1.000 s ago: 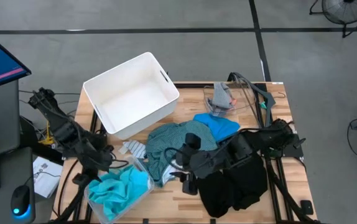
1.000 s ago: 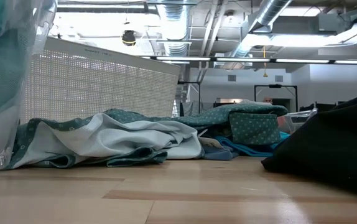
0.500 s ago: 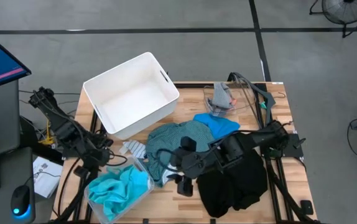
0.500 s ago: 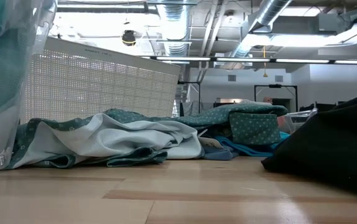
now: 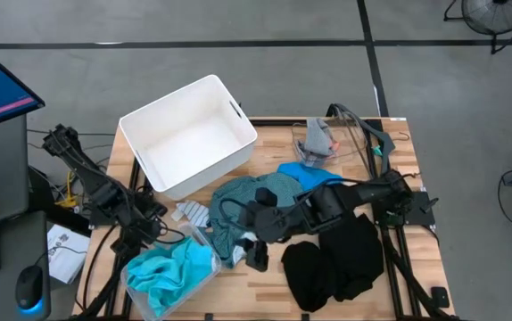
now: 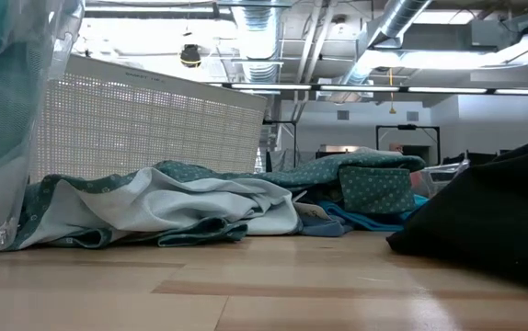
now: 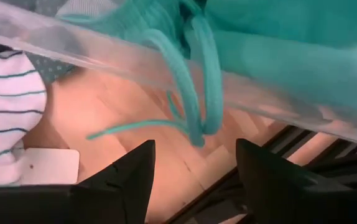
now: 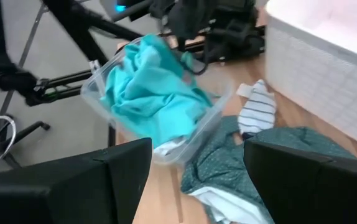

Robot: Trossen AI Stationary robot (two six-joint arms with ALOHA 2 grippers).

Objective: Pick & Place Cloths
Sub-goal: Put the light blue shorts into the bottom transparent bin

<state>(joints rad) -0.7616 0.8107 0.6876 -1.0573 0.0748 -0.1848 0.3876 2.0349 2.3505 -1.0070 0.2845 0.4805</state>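
- Wooden table [image 5: 390, 147] shows bare boards along its lower edge and right side in the high view; the middle is covered with garments.
- White rigid bin [image 5: 187, 135] sits at the upper left of the high view, overhanging the table's upper-left corner, with nothing in it.
- Clear tub [image 5: 169, 275] at the lower left holds a bunched turquoise shirt [image 5: 171, 267]; a teal drawstring hangs over its wall in the left wrist view.
- Second clear tub [image 5: 350, 143], upper right of centre, holds small grey-and-orange socks [image 5: 317, 138].
- Teal-grey dotted shirt [image 5: 247, 203] lies crumpled in the centre, its pale lining showing in the low view; a blue shirt [image 5: 314, 178] lies just beside it to the upper right.
- Striped sock [image 5: 191, 214] lies between the white bin and the lower-left tub.
- Large black clothes [image 5: 332, 263] fill the lower right of the high view, reaching near the table's lower edge.
- Left gripper [image 5: 153, 230] sits low at the left table edge, right against the lower-left tub; its fingers [image 7: 129, 171] stand apart with nothing between them.
- Right arm stretches from the right across the black clothes, and the right gripper [image 5: 254, 250] hangs over the lower edge of the teal-grey shirt, its fingers [image 8: 303, 165] spread wide and holding nothing.
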